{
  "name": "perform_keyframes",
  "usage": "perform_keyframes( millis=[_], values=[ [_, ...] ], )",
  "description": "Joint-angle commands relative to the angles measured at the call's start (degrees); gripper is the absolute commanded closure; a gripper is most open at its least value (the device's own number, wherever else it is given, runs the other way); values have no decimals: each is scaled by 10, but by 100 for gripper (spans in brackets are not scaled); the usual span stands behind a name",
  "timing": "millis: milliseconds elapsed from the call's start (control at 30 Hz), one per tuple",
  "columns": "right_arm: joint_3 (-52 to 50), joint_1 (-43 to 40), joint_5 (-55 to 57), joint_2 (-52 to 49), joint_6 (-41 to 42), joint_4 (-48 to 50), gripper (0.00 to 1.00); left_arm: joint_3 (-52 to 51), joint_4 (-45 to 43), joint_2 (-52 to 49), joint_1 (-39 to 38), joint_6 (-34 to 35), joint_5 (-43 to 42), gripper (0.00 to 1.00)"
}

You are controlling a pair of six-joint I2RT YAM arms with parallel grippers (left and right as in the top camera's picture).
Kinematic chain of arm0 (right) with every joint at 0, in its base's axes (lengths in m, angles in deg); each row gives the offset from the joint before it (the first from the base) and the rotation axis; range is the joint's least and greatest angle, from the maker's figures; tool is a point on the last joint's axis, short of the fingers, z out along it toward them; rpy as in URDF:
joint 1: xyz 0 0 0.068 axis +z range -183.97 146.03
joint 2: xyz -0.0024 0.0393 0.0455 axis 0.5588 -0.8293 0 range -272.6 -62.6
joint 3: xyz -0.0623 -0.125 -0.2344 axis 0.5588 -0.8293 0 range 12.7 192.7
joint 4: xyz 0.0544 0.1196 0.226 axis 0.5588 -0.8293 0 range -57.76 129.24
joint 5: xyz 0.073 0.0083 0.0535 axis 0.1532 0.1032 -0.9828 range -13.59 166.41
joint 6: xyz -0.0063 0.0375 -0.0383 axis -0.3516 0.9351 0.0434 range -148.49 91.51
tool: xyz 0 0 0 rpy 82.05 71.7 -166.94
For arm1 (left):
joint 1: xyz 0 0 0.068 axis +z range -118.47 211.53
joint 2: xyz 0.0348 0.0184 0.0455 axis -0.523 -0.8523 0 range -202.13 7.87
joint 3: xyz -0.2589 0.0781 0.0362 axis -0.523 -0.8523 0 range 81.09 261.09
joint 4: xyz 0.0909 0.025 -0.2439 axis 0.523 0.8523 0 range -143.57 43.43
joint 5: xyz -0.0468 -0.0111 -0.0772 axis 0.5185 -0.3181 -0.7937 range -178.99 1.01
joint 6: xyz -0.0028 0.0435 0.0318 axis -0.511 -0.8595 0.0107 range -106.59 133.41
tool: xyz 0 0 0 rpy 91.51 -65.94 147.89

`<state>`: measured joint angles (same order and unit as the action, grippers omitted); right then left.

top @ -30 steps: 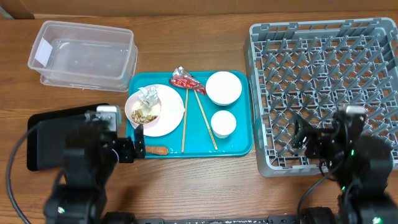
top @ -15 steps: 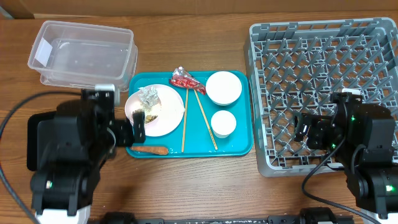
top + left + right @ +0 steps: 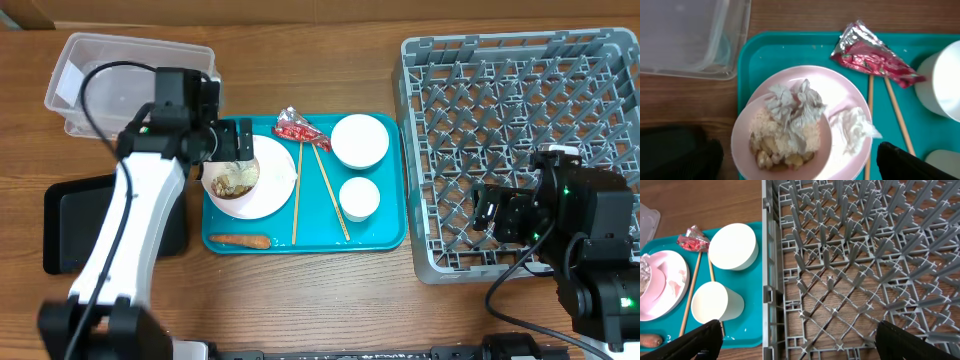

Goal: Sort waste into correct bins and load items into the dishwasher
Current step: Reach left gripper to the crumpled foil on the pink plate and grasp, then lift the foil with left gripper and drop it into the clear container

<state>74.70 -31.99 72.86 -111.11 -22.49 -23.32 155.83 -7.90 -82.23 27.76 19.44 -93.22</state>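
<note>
**Reporter:** What is laid out here, and what is it made of?

**Photographer:** A square grey plastic dish rack [image 3: 520, 130], a lattice of upright pegs, fills the right side of a brown wood-grain table [image 3: 330, 300]. At far left sits a clear rectangular tub [image 3: 130, 85] with a white label. Nearer the camera is a shallow black tray [image 3: 70, 230] with rounded corners. Between tub and rack, a glossy teal serving tray [image 3: 385, 235] carries a round pale plate [image 3: 278, 185]. A small pinkish bowl [image 3: 232, 182] sits at the plate's left edge. Also on the serving tray are a wider white bowl [image 3: 360, 141], a white cup [image 3: 359, 198] and two thin wooden chopsticks [image 3: 297, 195].

**Reporter:** And the waste?

**Photographer:** Crumpled silvery foil [image 3: 792, 102] tops beige crumbly scraps [image 3: 775, 147] in the pinkish bowl. A white crumpled wad [image 3: 852, 127] lies on the plate beside it. A red-and-silver wrapper [image 3: 298, 128] rests at the serving tray's far edge, over the chopstick tips. An orange carrot piece [image 3: 240, 240] lies along the near edge.

**Reporter:** The grippers?

**Photographer:** The left gripper [image 3: 235, 145] is poised above the plate and pinkish bowl, its fingers spread wide and holding nothing. The right gripper [image 3: 497, 212] hangs over the rack's left half, spread just as wide and also empty.
</note>
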Motion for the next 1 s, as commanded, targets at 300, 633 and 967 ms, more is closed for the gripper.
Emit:
perform_keyframes(
  millis=[300, 633, 967],
  values=[
    [19, 2, 5, -16, 0, -5, 0, 19, -33, -137, -7, 35, -3, 6],
    [19, 2, 6, -26, 0, -10, 0, 19, -64, -157, -36, 35, -3, 49],
    [19, 2, 27, -26, 0, -10, 0, 21, -65, -154, -45, 34, 4, 96]
  ],
)
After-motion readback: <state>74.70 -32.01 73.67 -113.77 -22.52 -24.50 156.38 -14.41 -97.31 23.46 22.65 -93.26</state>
